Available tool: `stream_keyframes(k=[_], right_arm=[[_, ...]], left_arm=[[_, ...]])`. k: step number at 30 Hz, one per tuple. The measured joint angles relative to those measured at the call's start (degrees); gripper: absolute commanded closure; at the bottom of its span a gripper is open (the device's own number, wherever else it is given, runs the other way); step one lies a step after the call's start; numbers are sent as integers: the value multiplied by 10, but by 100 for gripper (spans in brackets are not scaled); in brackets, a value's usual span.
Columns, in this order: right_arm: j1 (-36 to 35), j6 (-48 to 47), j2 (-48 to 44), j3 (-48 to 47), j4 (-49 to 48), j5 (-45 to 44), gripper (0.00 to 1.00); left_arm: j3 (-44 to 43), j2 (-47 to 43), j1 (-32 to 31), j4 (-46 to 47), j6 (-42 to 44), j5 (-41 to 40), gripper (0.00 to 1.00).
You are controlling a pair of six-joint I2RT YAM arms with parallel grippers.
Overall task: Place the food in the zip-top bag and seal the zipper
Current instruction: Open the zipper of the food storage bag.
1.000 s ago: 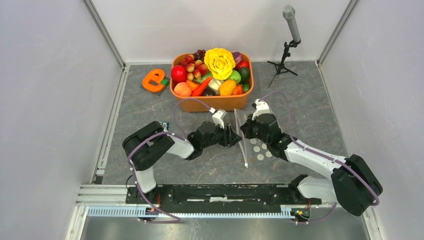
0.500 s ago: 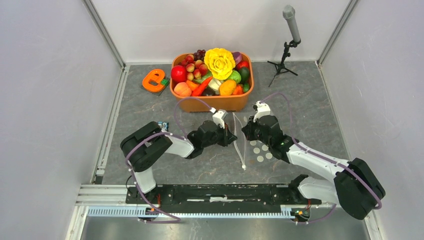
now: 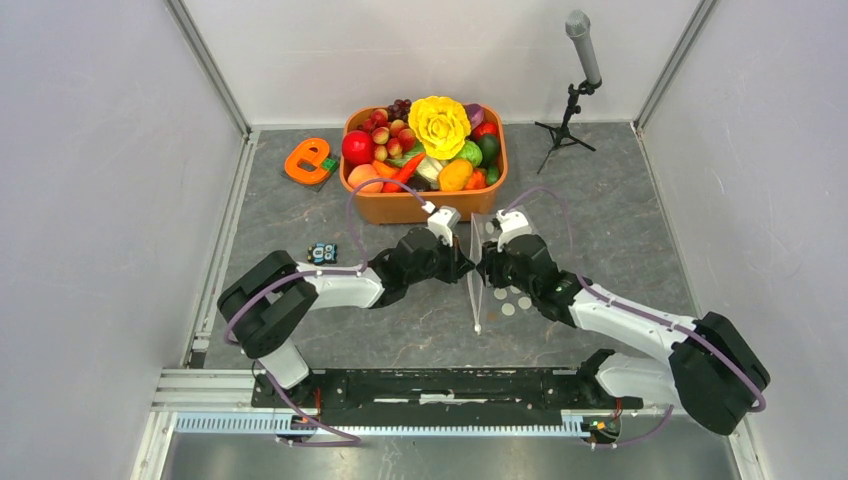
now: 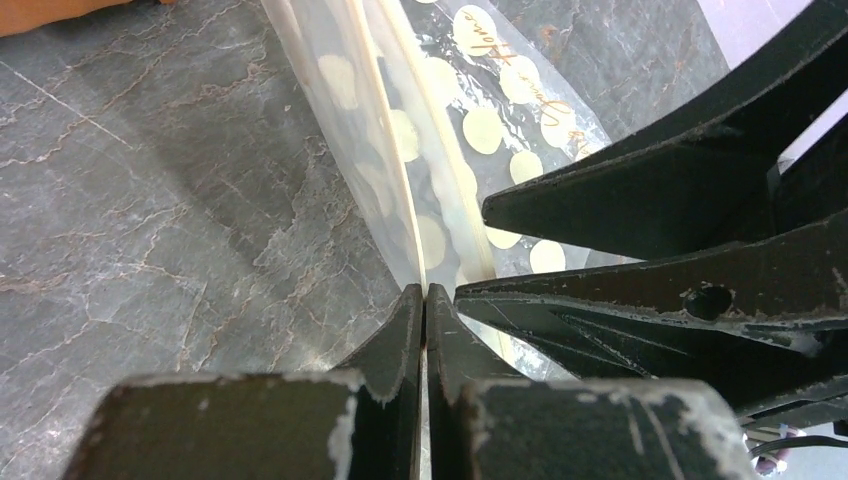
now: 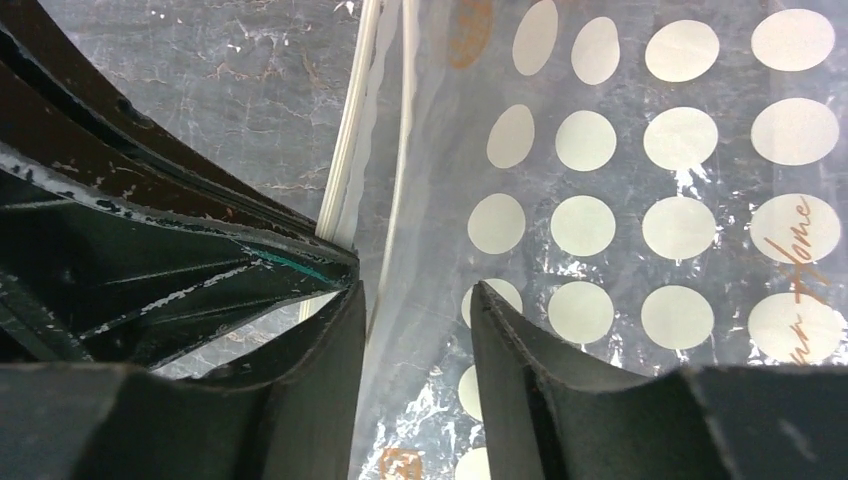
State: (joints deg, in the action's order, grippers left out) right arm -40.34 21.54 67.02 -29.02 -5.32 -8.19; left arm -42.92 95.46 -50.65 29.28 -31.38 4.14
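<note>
Left wrist view: the left gripper point(image 4: 425, 292) has its jaws pressed together, pinching the zipper point(image 4: 398, 170) edge of the bag point(image 4: 480, 120). In the right wrist view the right gripper point(image 5: 415, 292) is spread, with a layer of bag film passing between its fingers, unclamped. We find the bag held up on edge between the two grippers, its zipper running near to far. The food point(image 3: 425, 140) sits in the tub point(image 3: 420, 208), far of both grippers; we see none in the bag. We judge the right gripper, just right of the mouth, best placed to part it.
</note>
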Motion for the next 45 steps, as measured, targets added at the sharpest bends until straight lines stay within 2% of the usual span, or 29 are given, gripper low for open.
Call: stream_keyframes(k=[5, 10, 14, 16, 18, 20, 25, 32, 39, 45], right_arm=[[-30, -5, 9, -8, 9, -53, 71], [-57, -7, 10, -9, 14, -106, 68], [-66, -11, 14, -14, 17, -122, 70], [-69, -14, 16, -17, 17, -123, 79], [-72, -16, 17, -17, 17, -124, 84], [-73, -15, 17, -17, 16, -124, 85], [-73, -12, 16, -17, 13, -119, 99], [-73, -1, 4, -17, 16, -106, 100], [-73, 16, -43, -29, 68, -179, 100], [-73, 7, -48, -77, 124, -223, 100]], left_arm=[[-8, -6, 0, -32, 2, -7, 98], [-15, -17, 0, -56, 6, -9, 98], [-16, -30, 0, -66, 6, -11, 98], [-18, -30, 0, -69, 6, -11, 98], [-19, -30, 0, -69, 6, -11, 98], [-19, -31, 0, -70, 6, -13, 98], [-19, -38, 1, -78, 6, -25, 98], [-19, -49, 4, -97, 10, -33, 98], [-12, -88, 18, -141, 17, -85, 98], [-13, -95, 26, -173, 28, -108, 98]])
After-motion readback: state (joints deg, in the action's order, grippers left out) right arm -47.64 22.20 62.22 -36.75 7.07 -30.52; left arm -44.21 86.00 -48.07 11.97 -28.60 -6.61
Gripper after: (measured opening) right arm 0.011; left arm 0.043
